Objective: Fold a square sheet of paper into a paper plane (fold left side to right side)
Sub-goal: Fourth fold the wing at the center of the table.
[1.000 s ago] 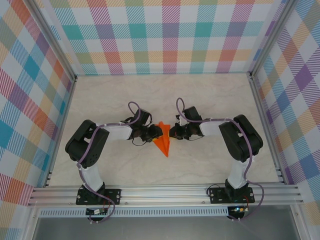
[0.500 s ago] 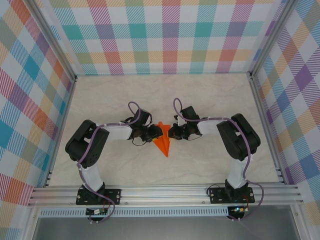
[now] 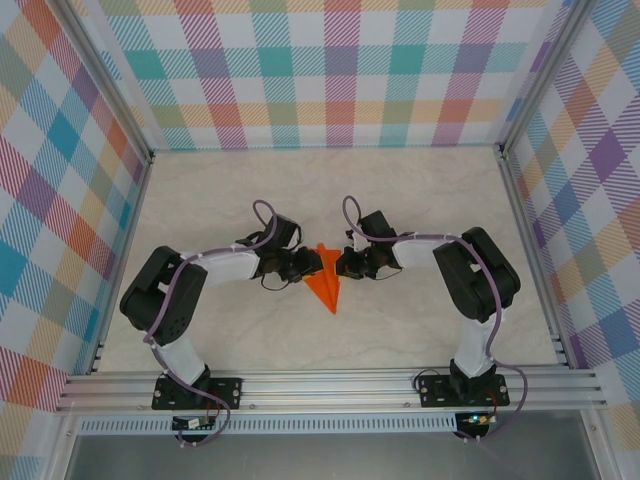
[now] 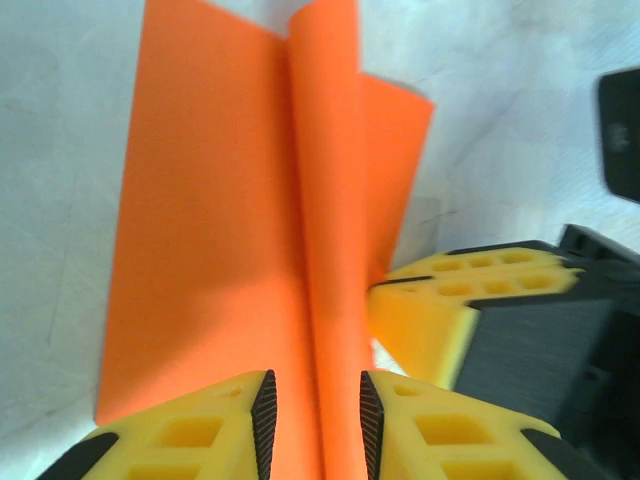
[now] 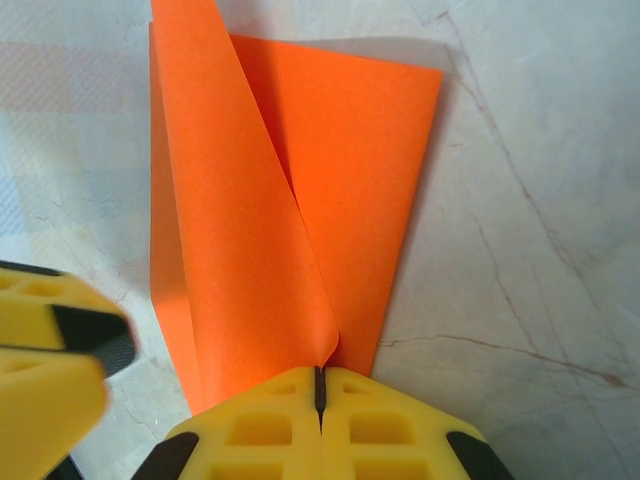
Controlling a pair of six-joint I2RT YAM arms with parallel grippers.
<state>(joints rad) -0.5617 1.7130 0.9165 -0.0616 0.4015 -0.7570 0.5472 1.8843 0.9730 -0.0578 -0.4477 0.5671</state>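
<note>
- Paper plane (image 3: 326,285): bright orange, lying on the pale marbled table (image 3: 430,200), a slim dart with its tip pointing at the arm bases.
- Its wide back end lies between the two grippers, which meet it from opposite sides.
- Left gripper (image 3: 311,265) sits at the plane's left edge. In the left wrist view a raised, rolled fold (image 4: 330,200) runs up the middle of the plane (image 4: 200,250) and passes between this gripper's (image 4: 315,405) jaws.
- Those jaws stand a little apart. The right-hand pad (image 4: 370,410) lies against the fold, but whether the fold is squeezed I cannot tell.
- Right gripper (image 3: 342,265) sits at the plane's right edge, just beside the left gripper.
- In the right wrist view its (image 5: 320,385) jaws are pressed together, pinching the plane's near edge where a lifted flap (image 5: 240,230) comes down to a point.
- That flap leans over the flat layer of the plane (image 5: 370,170) beneath it.
- One yellow finger (image 4: 440,325) of the right gripper touches the plane's right edge in the left wrist view.
</note>
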